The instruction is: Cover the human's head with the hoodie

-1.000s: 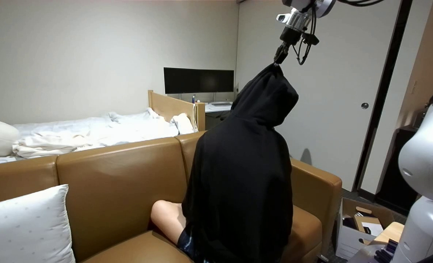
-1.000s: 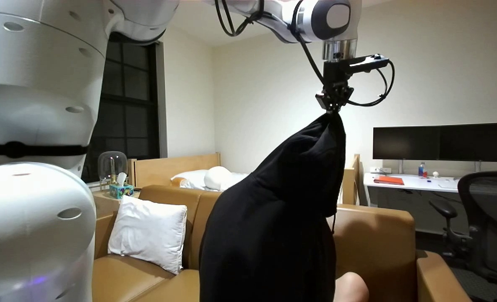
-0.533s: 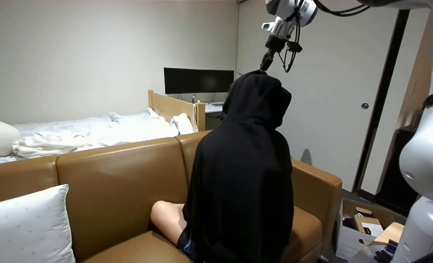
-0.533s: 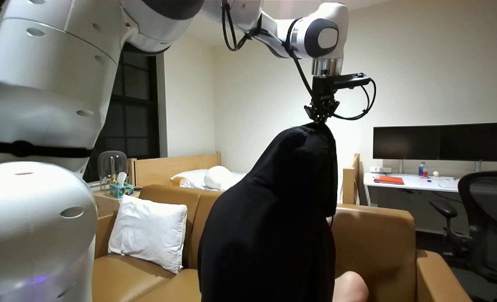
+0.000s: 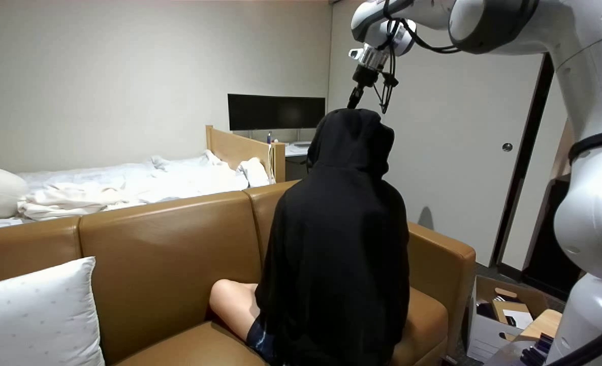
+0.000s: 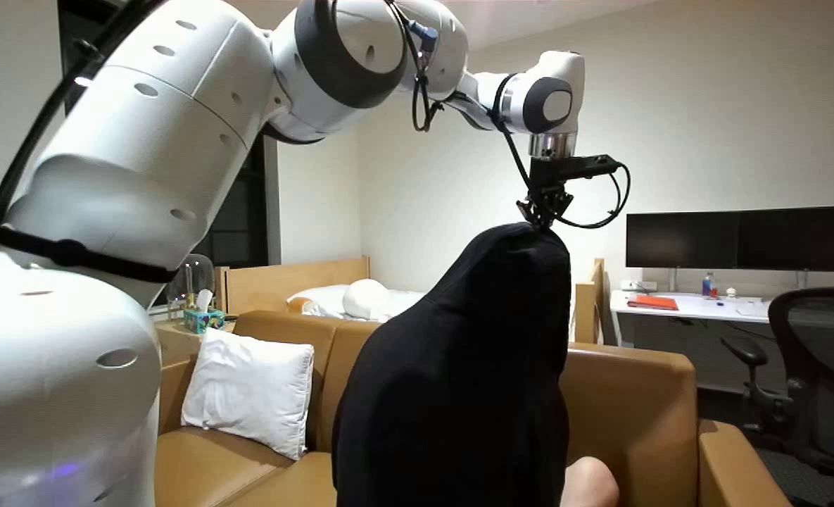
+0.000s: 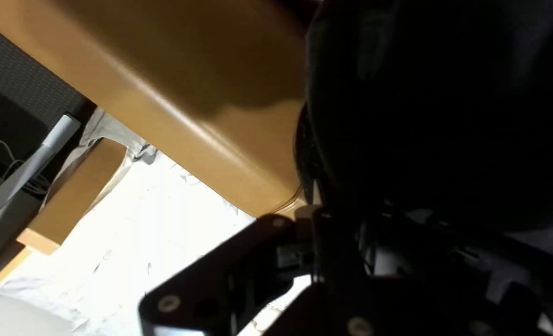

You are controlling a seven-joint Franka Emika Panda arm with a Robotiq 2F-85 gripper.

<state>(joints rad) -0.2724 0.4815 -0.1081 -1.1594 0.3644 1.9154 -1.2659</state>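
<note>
The black hoodie (image 5: pixel 341 244) is worn by a person seated on the sofa, and its hood stands up in a rounded shape. The human's head is hidden beneath the hood in both exterior views. At the top front of the hood, my gripper (image 6: pixel 542 224) is shut on the fabric and points downward. The same gripper (image 5: pixel 352 105) sits right above the hood's crown, its tips partly hidden behind the cloth. In the wrist view, dark material fills the right side, and the hoodie blends with the fingers there.
A brown sofa (image 5: pixel 168 244) bears a white pillow (image 6: pixel 248 391). Behind it stand a bed (image 5: pixel 242 152) and a monitor (image 5: pixel 276 112). An open box (image 5: pixel 488 340) is beside the sofa's arm. An office chair (image 6: pixel 821 366) stands near the desk (image 6: pixel 698 306).
My gripper has come down with the hood's edge in its hold. The hood's stretched peak has sunk into a rounded shape, and the arm now reaches further over the person.
</note>
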